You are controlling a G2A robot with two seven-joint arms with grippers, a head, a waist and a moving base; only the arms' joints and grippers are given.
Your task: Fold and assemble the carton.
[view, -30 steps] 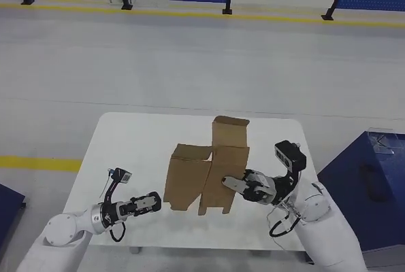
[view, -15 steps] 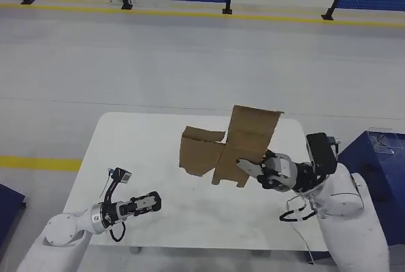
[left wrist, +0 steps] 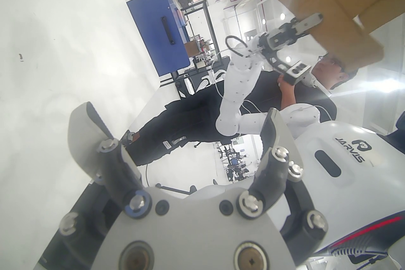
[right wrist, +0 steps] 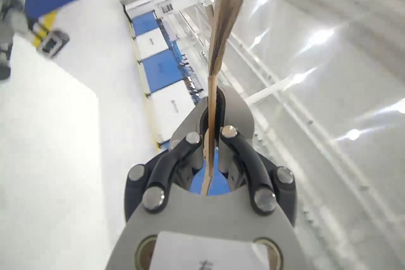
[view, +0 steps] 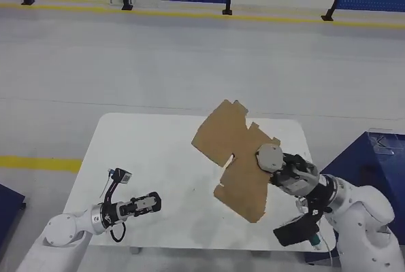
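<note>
The right claw (view: 269,158) pinches the flattened carton (view: 237,163) at its right edge, partway along. The sheet spreads away from the claw toward the middle of the bench (view: 134,149). The carton hangs in the air over the right half of the bench, broad face up. Its long axis slants from the far edge toward the near right corner. The left claw (view: 151,202) is spread, low by the near left corner.

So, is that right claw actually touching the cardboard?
Touching. The right wrist view shows the right gripper shut on the carton, whose edge is pinched tight with no gap on either side.
</note>
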